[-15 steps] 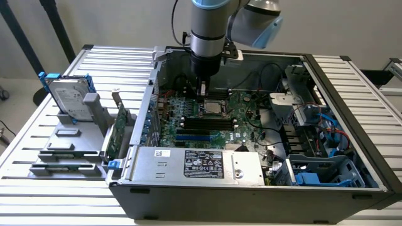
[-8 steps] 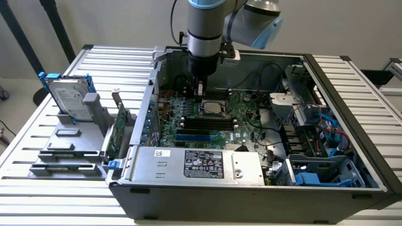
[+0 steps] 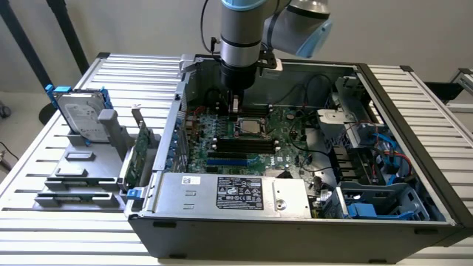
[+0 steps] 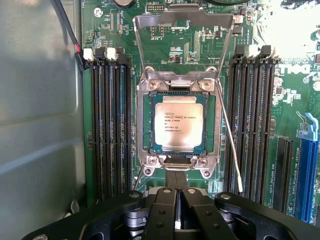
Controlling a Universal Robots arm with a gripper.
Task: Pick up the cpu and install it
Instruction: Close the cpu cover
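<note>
A slatted aluminium table (image 3: 66, 233) before a pale wall (image 3: 133, 27) carries, from the exterior view's left, a hard drive (image 3: 77, 116) standing in a grey rack (image 3: 74, 177), then an open computer case (image 3: 296, 235). The cpu (image 3: 250, 127) lies in its motherboard (image 3: 288, 138) socket, with the closed, empty gripper (image 3: 235, 111) just above. The wrist view adds the socket's raised load plate (image 4: 182, 20) and flanking memory slots (image 4: 107, 125).

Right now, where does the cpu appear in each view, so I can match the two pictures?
Exterior view: the cpu sits on the green motherboard, just below the gripper.
Wrist view: the cpu lies in the open socket.
Shared landmark: the black memory slots beside it.
</note>
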